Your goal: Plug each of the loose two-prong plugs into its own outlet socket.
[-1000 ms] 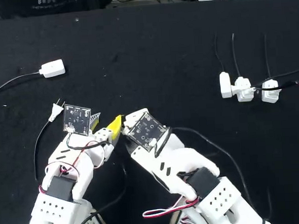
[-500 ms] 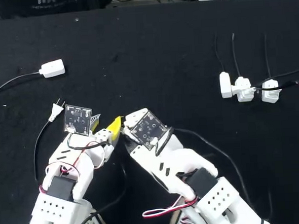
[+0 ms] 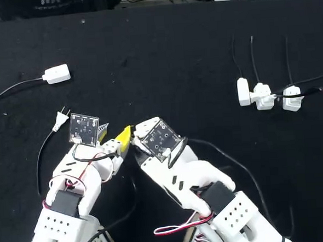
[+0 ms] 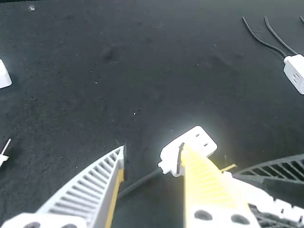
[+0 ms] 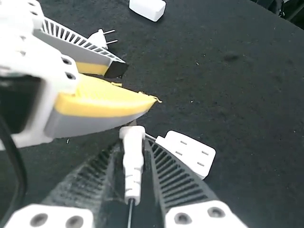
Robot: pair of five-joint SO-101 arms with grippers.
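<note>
Clenched on a slim white two-prong plug [image 5: 132,166] with the right gripper [image 5: 134,142], just beside a white rectangular outlet socket [image 5: 187,153]; not yet plugged in. Splayed open at the left gripper [image 4: 153,148]. Left to seat: this plug, plus 1 loose white plug [image 3: 58,122], well apart from a 2nd white socket [image 3: 56,74].

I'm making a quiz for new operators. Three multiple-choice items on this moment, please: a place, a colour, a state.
1. Where does the loose plug lie?
A. the table's left half
B. the table's right half
C. off the table
2. What colour are the left gripper's pads?
A. red
B. yellow
C. blue
3. The right gripper is:
A. open, empty
B. shut on a socket
C. shut on a white plug
Answers: 1 A, seen left in the high view; 2 B, the wrist views show yellow; 3 C, the plug sits clamped between its fingers.
</note>
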